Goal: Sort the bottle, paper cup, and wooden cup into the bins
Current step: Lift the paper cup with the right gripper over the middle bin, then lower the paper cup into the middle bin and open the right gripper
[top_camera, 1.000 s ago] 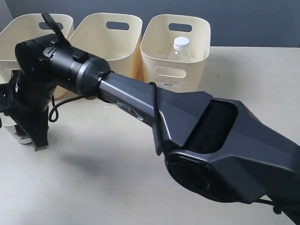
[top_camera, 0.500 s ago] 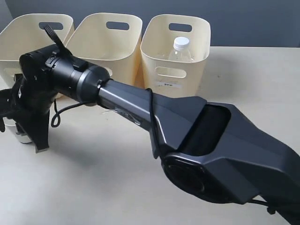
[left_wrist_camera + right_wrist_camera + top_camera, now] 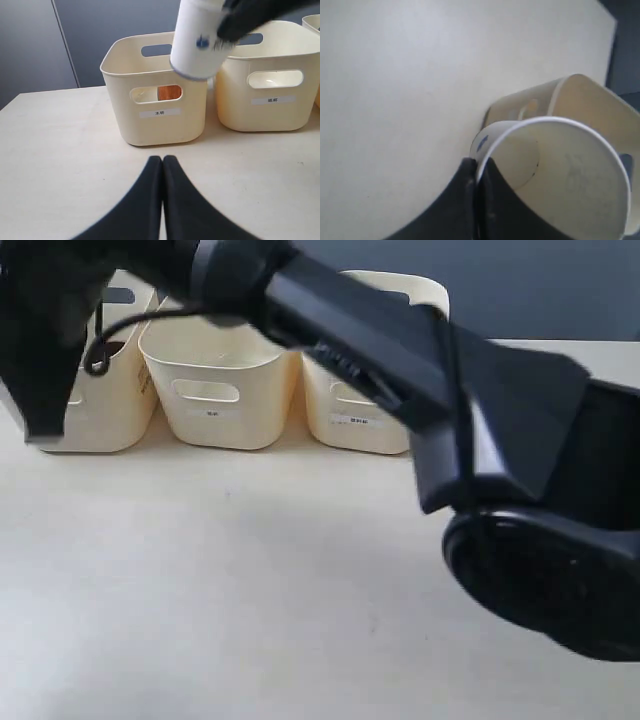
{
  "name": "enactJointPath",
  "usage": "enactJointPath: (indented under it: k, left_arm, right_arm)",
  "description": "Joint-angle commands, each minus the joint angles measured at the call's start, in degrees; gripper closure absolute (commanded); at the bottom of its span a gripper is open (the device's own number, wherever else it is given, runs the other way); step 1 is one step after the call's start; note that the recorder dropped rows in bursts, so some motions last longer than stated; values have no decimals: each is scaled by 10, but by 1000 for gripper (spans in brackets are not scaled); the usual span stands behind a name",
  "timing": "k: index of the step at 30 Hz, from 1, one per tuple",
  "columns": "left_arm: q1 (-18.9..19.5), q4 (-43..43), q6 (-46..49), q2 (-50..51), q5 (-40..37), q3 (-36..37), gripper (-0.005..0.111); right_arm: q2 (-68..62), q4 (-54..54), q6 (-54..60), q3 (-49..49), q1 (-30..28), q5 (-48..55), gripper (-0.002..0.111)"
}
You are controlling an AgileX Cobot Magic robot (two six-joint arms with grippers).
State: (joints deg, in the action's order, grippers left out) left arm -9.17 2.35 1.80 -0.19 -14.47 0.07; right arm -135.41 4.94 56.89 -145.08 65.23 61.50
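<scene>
Nearest in the exterior view, the bulky dark right arm [image 3: 520, 490], crossing from lower right up toward the upper left and covering much of the row behind. Under it, the pale counter [image 3: 220, 590].

In the left wrist view, left claw [image 3: 162, 165] closed, fingers pressed together with nothing between, well above the counter. Beyond it, the left bin [image 3: 155, 90] with a white label on the front and, through the handle cut-out, something orange-brown inside — the wooden cup [image 3: 169, 92]. Just beside it, the middle bin [image 3: 270, 85], also labelled.

Raised in the air in front of these two bins, the paper cup [image 3: 197, 40], white with blue print, tilted, gripped at the rim by the right claw [image 3: 476, 172]. In the right wrist view, one finger inside the rim and one outside, closed on the cup wall; open mouth of the cup toward that camera.

Farthest, the right bin [image 3: 370, 400], mostly hidden behind the arm; contents not visible, so the bottle cannot be seen.
</scene>
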Motion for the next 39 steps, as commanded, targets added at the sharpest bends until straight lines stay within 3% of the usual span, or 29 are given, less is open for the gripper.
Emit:
enactJointPath:
  k: [1,8,13,23,39]
  left_arm:
    - [-2,1,-2,2,8,-1,107]
    - [-2,1,-2,2,8,-1,107]
    - [-2,1,-2,2,8,-1,107]
    - [-2,1,-2,2,8,-1,107]
    - [-2,1,-2,2,8,-1,107]
  right_arm:
    - [50,33,-40,2,-51,-18,109]
    - [30,70,-144,2,-163,-41,109]
    - [-22,102,-169,2,-212,-65,109]
    - [-102,116,-182,2,-230,-149,109]
    - [-131,91,-182,2,-230,-130,109]
